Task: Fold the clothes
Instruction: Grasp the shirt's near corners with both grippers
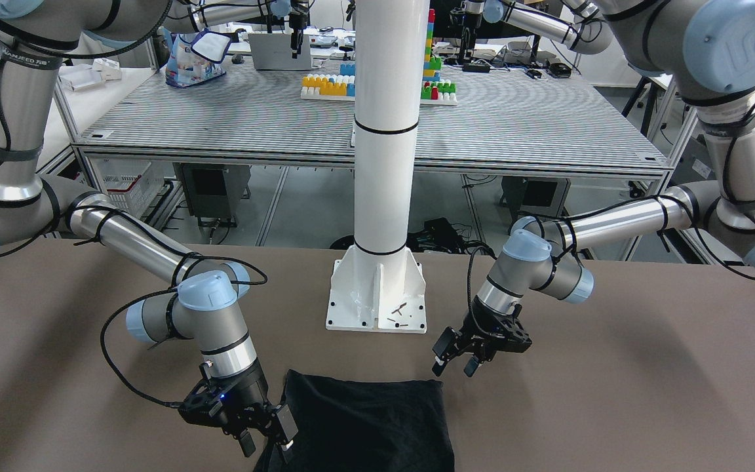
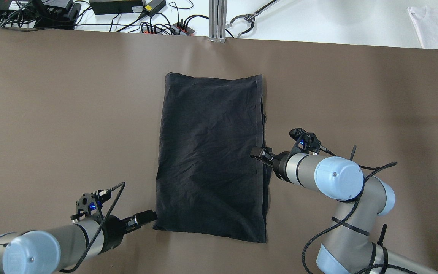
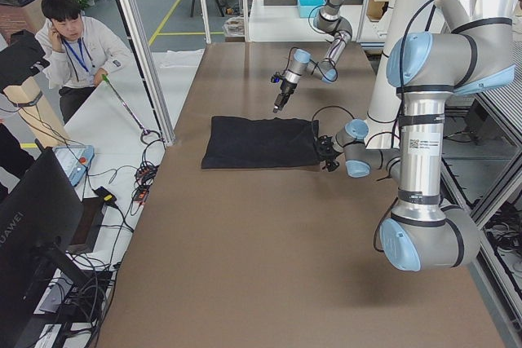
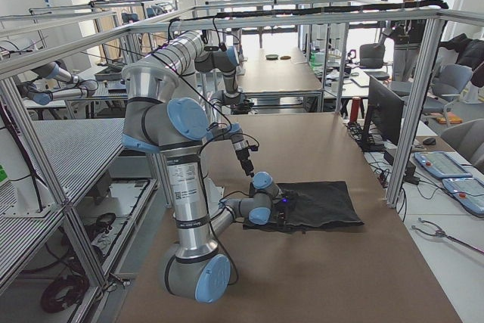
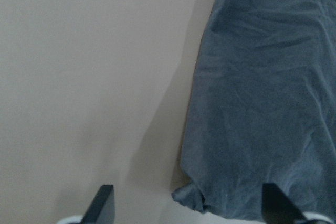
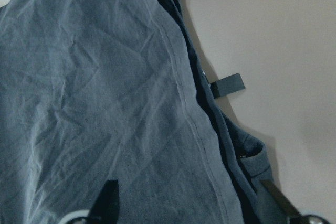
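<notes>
A black garment lies folded into a flat rectangle in the middle of the brown table; it also shows in the front view and both side views. My left gripper is open at the garment's near left corner, and that corner lies between its fingertips. My right gripper is open at the middle of the garment's right edge, with the layered hem between its fingertips. A small dark tag sticks out from that edge.
The robot's white pillar base stands on the table behind the garment. Cables and power strips lie past the far edge. A white cloth lies on the far right bench. An operator sits beyond the far edge.
</notes>
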### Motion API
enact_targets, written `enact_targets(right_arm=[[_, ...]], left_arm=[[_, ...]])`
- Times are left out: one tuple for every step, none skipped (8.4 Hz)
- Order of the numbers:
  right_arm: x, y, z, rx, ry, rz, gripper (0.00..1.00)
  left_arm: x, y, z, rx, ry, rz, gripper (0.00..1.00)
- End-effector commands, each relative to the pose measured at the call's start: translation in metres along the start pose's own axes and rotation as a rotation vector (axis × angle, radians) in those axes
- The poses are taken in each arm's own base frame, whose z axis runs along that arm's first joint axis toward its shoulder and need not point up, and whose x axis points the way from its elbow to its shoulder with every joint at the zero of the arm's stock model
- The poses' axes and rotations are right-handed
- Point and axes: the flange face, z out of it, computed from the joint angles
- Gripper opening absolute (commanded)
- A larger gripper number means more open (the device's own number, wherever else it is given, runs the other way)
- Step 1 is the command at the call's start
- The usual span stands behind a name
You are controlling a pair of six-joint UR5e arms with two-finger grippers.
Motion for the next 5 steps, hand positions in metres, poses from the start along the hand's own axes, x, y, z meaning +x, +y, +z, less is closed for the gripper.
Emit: enact_targets(right_arm=[[-0.001, 0.000, -0.002, 0.010, -0.006, 0.005, 0.93], [0.000, 0.000, -0.002, 0.014, -0.005, 0.004, 0.93], [0.005, 0.001, -0.002, 0.012, 0.001, 0.003, 0.93], [0.004, 0.001, -0.003, 0.012, 0.000, 0.003, 0.93], [0.004, 0.002, -0.003, 0.012, -0.002, 0.002, 0.93]], left_arm=[[-0.002, 0.021, 0.020, 0.019, -0.007, -0.042, 1.00], [0.002, 0.026, 0.035, 0.022, -0.013, -0.040, 1.00], [0.004, 0.028, 0.041, 0.021, -0.016, -0.040, 1.00], [0.005, 0.028, 0.040, 0.023, -0.016, -0.040, 1.00], [0.003, 0.027, 0.040, 0.024, -0.019, -0.037, 0.93]])
